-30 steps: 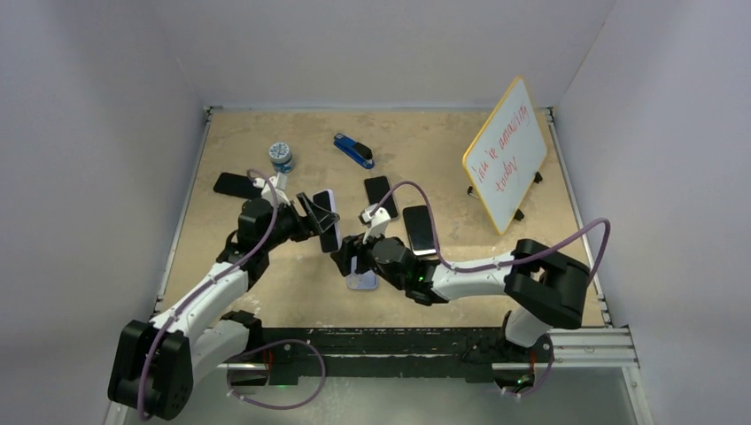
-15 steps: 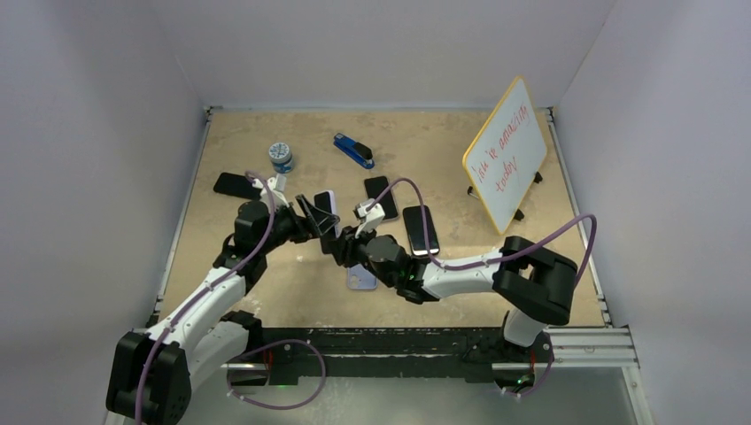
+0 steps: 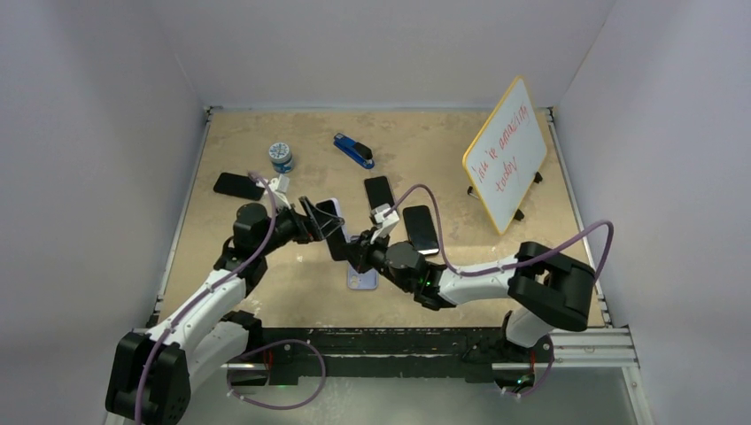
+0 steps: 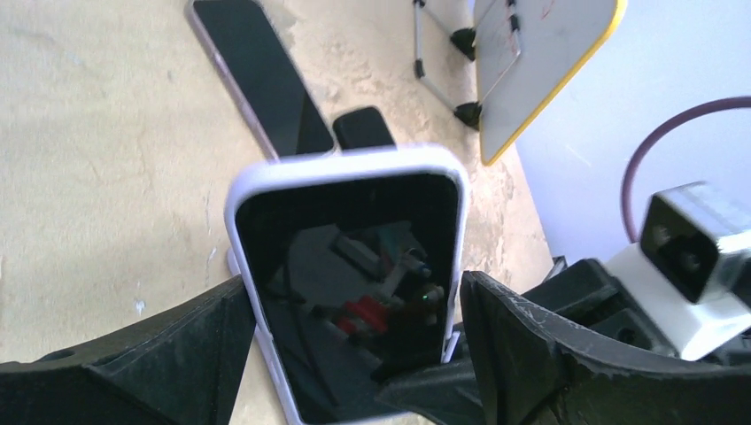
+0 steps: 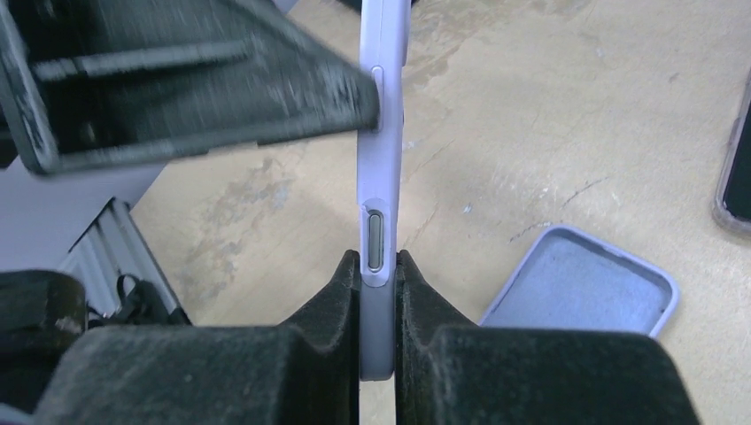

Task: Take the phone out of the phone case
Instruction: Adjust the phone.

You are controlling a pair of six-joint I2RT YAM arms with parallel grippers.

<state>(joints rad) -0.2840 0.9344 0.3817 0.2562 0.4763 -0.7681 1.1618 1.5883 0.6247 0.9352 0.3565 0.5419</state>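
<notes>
A phone [image 4: 354,292] with a dark screen sits in a lavender phone case [image 4: 345,166], held upright above the table [image 3: 496,266]. My right gripper [image 5: 379,266] is shut on the cased phone's lower edge [image 5: 379,186], one finger on each face. My left gripper [image 4: 350,301] stands open on either side of the phone's width, with a thin gap showing at the right finger [image 4: 531,354]. From above, both grippers meet at the phone [image 3: 333,221], the left gripper [image 3: 319,223] coming from the left and the right gripper [image 3: 347,250] from the right.
An empty lavender case [image 3: 361,279] lies on the table under the grippers, also in the right wrist view as the empty case [image 5: 580,282]. Bare phones [image 3: 379,195] [image 3: 421,228] [image 3: 236,184] lie around. A whiteboard [image 3: 505,155], blue stapler [image 3: 353,150] and small jar [image 3: 282,156] stand farther back.
My right gripper rose slightly and shut on the cased phone's lower edge. My left gripper's jaws widened slightly around the phone.
</notes>
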